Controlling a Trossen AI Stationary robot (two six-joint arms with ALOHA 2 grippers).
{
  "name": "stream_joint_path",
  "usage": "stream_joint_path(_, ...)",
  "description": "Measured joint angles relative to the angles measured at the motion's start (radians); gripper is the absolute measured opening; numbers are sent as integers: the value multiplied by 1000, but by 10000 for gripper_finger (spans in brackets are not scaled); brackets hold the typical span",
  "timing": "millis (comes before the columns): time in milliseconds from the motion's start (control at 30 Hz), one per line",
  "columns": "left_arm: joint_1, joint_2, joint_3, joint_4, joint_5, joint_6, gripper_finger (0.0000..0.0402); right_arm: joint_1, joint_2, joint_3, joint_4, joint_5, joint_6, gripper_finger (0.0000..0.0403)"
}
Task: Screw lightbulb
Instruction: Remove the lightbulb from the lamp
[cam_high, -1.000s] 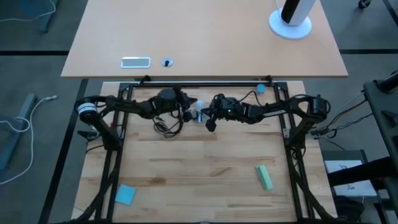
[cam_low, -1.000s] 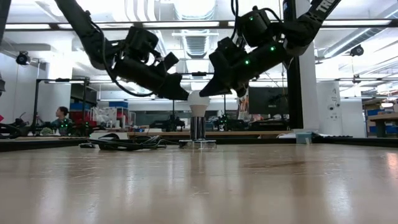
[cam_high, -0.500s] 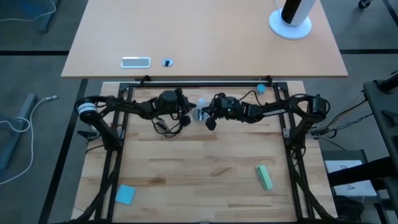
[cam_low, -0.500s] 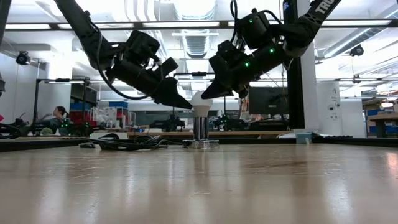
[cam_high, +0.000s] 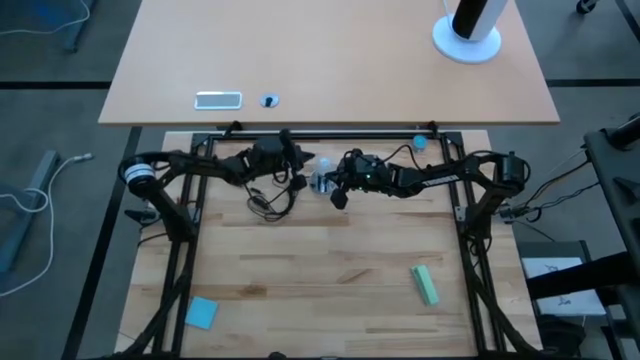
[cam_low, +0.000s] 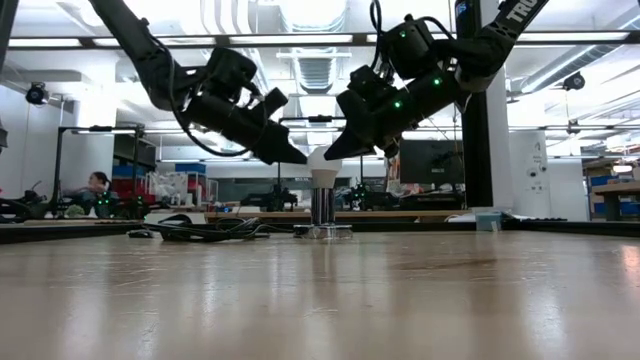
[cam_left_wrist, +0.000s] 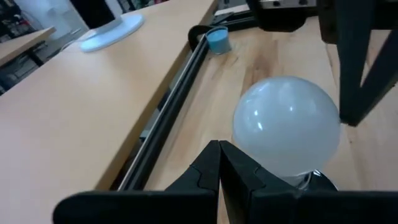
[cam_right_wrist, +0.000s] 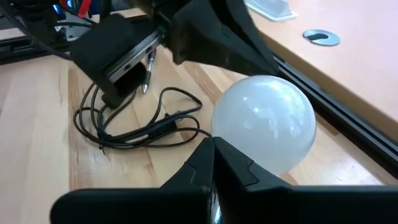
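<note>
On the near part of the worktop (cam_high: 320, 270) lie a blue pad (cam_high: 201, 312) and a green block (cam_high: 425, 284), well apart. Toward the far edge, the bulb (cam_low: 322, 163) stands upright in a silver socket (cam_low: 321, 208). The left end effector (cam_low: 298, 157) has its fingers together, tip just beside the bulb. The right end effector (cam_low: 333, 152), fingers also together, points at the bulb from the other side. A black cord (cam_right_wrist: 137, 124) coils near the socket. A blue cap (cam_left_wrist: 217, 40) sits by the far rail. Part of a word, "TR", is readable on the right arm.
</note>
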Motion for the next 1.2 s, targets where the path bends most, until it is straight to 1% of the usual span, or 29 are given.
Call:
stream_joint_path(67, 3, 0, 8, -8, 6, 3, 0, 7, -8, 0, 0, 1, -20, 0)
stream_joint_path(133, 3, 0, 8, -9, -17, -7, 0, 26, -26, 0, 14, 16, -34, 0)
stream_joint_path(233, 6, 0, 7, -11, -24, -39, 0, 50, -66, 1, -2, 97, -54, 0)
stream_joint_path(267, 6, 0, 7, -17, -24, -52, 0, 53, -77, 2, -23, 127, -56, 0)
stream_joint_path(333, 6, 2, 6, -27, -24, -74, 0, 53, -87, 1, -77, 156, -54, 0)
stream_joint_path(433, 1, 5, 6, -31, -18, -92, 0, 45, -86, 0, -119, 158, -43, 0)
stream_joint_path(633, -4, 5, 5, -30, 52, -102, 0, 36, -67, 0, -127, 154, -24, 0)
stream_joint_path(1200, -33, 4, 5, -71, 39, -110, 0, 10, -46, 0, -114, 157, -8, 0)
